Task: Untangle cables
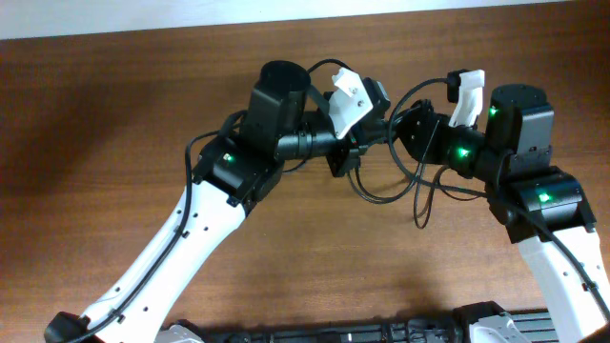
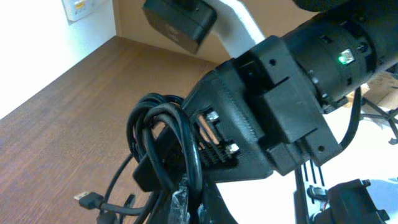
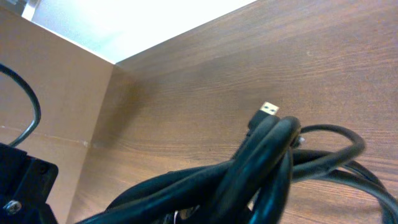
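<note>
While the left fingers (image 1: 345,164) pinch the cables (image 3: 273,149) raised above the counter (image 1: 114,114) at frame center, the spacing of the right fingers (image 1: 398,129) cannot be told.

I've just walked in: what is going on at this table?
Two robot arms meet above the brown wooden table, working on a tangled bundle of thin black cables. The left gripper is shut on the bundle, holding it up; the right gripper is close against it, grip unclear. Loose loops hang down, not yet untangled.
</note>
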Controlling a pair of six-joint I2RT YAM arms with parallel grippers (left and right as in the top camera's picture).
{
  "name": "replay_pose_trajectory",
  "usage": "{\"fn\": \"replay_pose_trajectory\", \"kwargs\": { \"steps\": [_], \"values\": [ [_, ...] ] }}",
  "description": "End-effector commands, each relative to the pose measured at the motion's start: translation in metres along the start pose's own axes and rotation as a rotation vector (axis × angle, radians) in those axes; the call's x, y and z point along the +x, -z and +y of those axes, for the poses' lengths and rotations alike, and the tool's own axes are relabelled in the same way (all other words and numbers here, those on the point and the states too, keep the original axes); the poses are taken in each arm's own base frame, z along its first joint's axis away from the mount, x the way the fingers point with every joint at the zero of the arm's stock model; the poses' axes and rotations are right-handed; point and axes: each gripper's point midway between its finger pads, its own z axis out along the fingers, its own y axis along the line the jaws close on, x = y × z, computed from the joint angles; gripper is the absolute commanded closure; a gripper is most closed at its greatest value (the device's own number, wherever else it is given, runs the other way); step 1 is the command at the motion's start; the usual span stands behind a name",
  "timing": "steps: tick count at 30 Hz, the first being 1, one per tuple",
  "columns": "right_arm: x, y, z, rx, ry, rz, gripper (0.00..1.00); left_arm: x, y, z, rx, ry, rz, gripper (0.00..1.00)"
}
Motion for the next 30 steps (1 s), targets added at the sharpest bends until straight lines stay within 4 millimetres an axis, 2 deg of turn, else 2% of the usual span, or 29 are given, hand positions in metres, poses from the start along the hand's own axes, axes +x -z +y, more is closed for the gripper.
{"fn": "replay_pose_trajectory", "kwargs": {
  "steps": [1, 3, 6, 7, 9, 13, 15, 16, 19, 23, 25, 27, 30],
  "values": [
    [-0.003, -0.001, -0.006, 0.029, -0.001, -0.013, 0.96, -0.027, 0.012, -0.036, 0.101, -0.065, -0.068, 1.00],
    [-0.002, -0.001, -0.005, 0.023, -0.001, -0.009, 0.96, -0.026, 0.012, -0.031, 0.074, -0.062, -0.062, 1.00],
    [-0.002, -0.001, -0.004, 0.016, -0.015, -0.007, 0.96, -0.012, 0.011, -0.007, -0.065, -0.025, -0.003, 0.99],
    [-0.002, -0.001, -0.003, 0.011, -0.039, -0.008, 0.96, -0.009, 0.012, 0.001, -0.114, -0.020, 0.012, 0.94],
    [-0.003, -0.001, 0.002, -0.013, -0.043, -0.004, 0.96, -0.008, 0.012, 0.003, -0.126, -0.019, 0.015, 0.77],
    [-0.003, 0.000, 0.021, -0.115, -0.018, 0.012, 0.96, -0.008, 0.012, 0.003, -0.126, -0.019, 0.015, 0.61],
    [-0.002, 0.000, 0.023, -0.125, -0.016, 0.015, 0.96, -0.008, 0.012, 0.003, -0.126, -0.018, 0.016, 0.58],
    [-0.002, 0.000, 0.023, -0.126, -0.016, 0.015, 0.96, -0.008, 0.012, 0.003, -0.126, -0.018, 0.016, 0.53],
    [-0.002, 0.001, 0.025, -0.135, -0.015, 0.020, 0.96, -0.007, 0.012, 0.005, -0.135, -0.015, 0.021, 0.50],
    [-0.001, 0.001, 0.028, -0.153, -0.011, 0.025, 0.96, 0.010, 0.020, 0.034, -0.314, 0.019, 0.094, 0.50],
    [-0.001, 0.001, 0.028, -0.154, -0.011, 0.025, 0.96, 0.014, 0.025, 0.049, -0.409, 0.096, 0.097, 0.49],
    [0.000, 0.002, 0.031, -0.172, -0.007, 0.031, 0.96, 0.014, 0.025, 0.049, -0.410, 0.102, 0.095, 0.43],
    [-0.002, 0.004, 0.044, -0.238, 0.016, 0.036, 0.96, 0.012, 0.025, 0.049, -0.406, 0.099, 0.087, 0.40]
  ]
}}
